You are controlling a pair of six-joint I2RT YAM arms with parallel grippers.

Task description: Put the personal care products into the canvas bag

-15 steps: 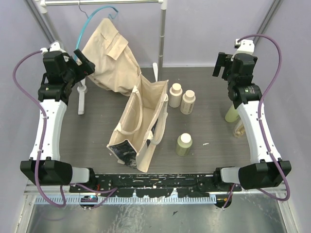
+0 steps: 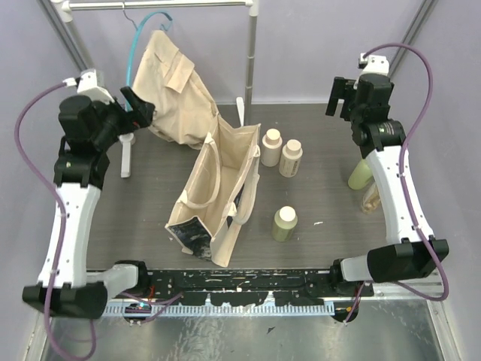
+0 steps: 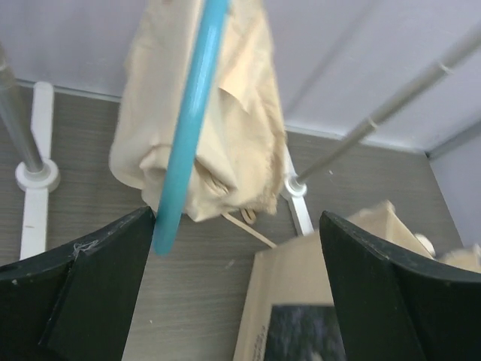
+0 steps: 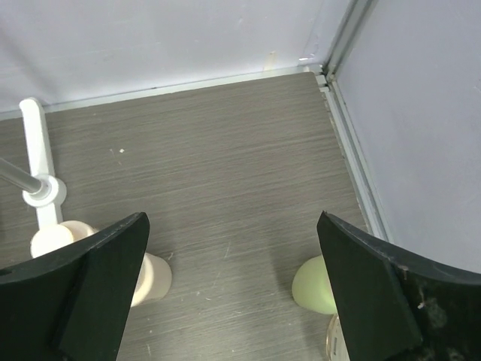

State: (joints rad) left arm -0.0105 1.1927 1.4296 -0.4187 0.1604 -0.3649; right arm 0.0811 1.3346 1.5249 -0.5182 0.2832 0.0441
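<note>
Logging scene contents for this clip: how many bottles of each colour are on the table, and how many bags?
Cream bottles: 2
Yellow-green bottles: 2
Clear amber bottle, partly hidden: 1
Canvas bag: 1
Total: 6

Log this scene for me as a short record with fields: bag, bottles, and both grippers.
bag: canvas bag upright, mouth open, mid-table
right of bag: rear cream bottle, front cream bottle, yellow-green bottle nearer the arm bases
by right arm: pale green bottle, amber bottle partly hidden
in bag: no bottle visible
left gripper: open, empty, beside tan shirt
right gripper: open, empty
</note>
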